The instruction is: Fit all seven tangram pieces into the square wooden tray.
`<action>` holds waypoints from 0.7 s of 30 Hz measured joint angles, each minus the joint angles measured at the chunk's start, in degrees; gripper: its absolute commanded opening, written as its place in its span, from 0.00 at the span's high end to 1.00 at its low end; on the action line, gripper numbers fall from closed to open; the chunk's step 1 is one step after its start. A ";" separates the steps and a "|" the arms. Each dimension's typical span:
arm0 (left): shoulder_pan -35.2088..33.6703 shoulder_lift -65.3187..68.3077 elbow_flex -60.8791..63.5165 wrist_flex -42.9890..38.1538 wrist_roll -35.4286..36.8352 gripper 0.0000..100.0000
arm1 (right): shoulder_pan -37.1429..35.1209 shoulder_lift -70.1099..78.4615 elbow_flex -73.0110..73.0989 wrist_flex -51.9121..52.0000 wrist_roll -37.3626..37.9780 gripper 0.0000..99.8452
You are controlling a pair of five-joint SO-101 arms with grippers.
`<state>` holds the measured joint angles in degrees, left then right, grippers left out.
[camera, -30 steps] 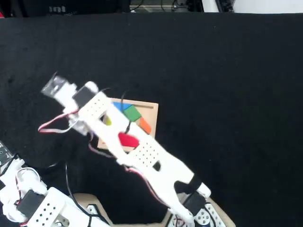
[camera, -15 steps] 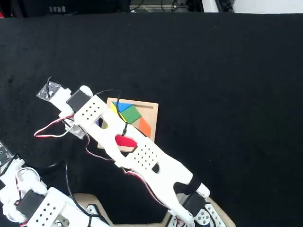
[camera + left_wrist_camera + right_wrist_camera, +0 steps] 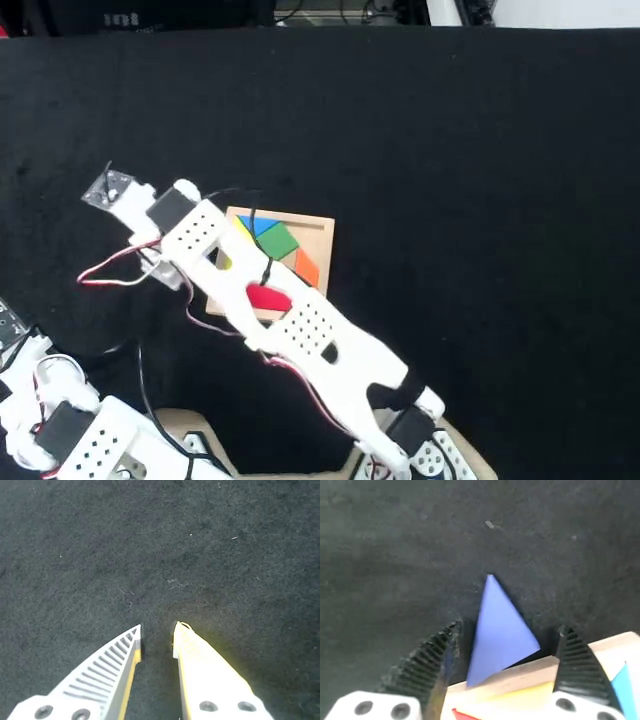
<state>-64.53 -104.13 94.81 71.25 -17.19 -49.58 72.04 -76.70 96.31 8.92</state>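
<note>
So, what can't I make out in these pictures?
High view: the right arm covers much of the tray; the pieces inside cannot be counted.
Right wrist view: the frame edge cuts off the tray; whether the blue triangle lies flat or leans on its rim is unclear.

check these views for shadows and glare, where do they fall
Left wrist view: a shadow darkens the black cloth just ahead of the left gripper. Right wrist view: shade darkens the cloth either side of the blue triangular piece, by the square wooden tray. High view: even light, no glare on the tray.
</note>
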 measured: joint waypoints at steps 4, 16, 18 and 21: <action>0.00 0.00 0.00 0.00 0.00 0.88 | 0.35 0.35 -0.09 -0.18 0.00 0.71; 0.00 0.00 0.00 0.00 0.00 0.88 | 1.14 0.35 -0.09 -0.35 0.00 0.78; 0.00 0.00 0.00 0.00 0.00 0.88 | 1.23 0.35 -0.09 -0.35 0.00 0.78; 0.00 0.00 0.00 0.00 0.00 0.88 | 1.23 0.35 -0.09 -0.35 0.00 0.78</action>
<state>-64.53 -104.13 94.81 71.25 -17.19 -48.35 72.40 -76.79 95.96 8.92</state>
